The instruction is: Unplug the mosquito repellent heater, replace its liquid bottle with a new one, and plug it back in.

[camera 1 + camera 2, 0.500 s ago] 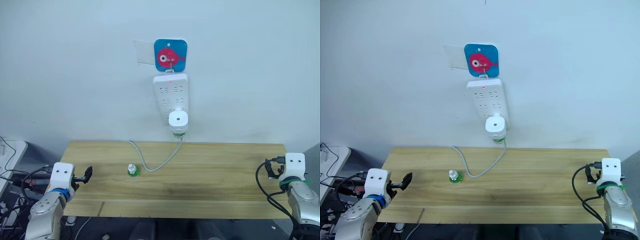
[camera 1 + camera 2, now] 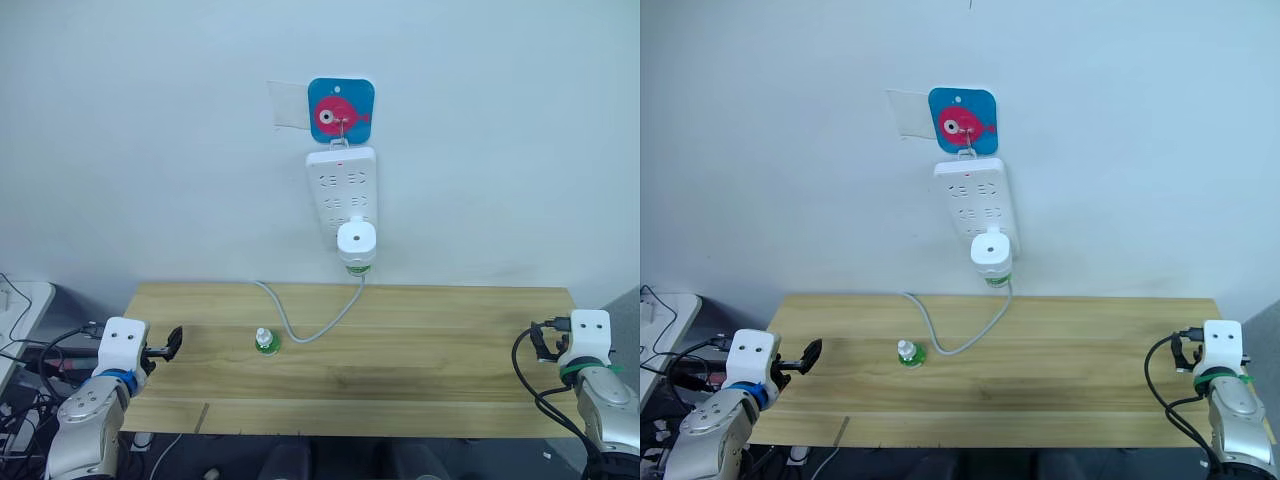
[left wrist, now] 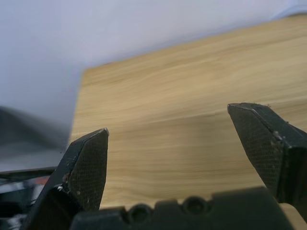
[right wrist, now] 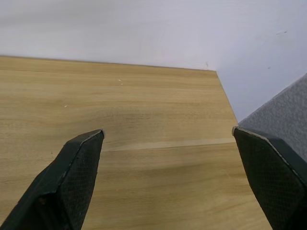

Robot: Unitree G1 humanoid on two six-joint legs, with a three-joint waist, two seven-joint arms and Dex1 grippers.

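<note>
Mosquito repellent heater [image 2: 357, 240] plugged into power strip [image 2: 342, 190] on wall, well above and beyond both grippers; left gripper [image 2: 173, 343] and right gripper [image 4: 168, 143] spread wide, empty. Best pulled straight off, strip braced; replacement bottle [image 2: 265, 341] nearer left.

Bright, even light; soft shadows.

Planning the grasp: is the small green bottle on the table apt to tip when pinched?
Probably: the green bottle stands upright, small and narrow at its white cap, so a nudge may topple it. It looks light, and its smooth round body might slip.
</note>
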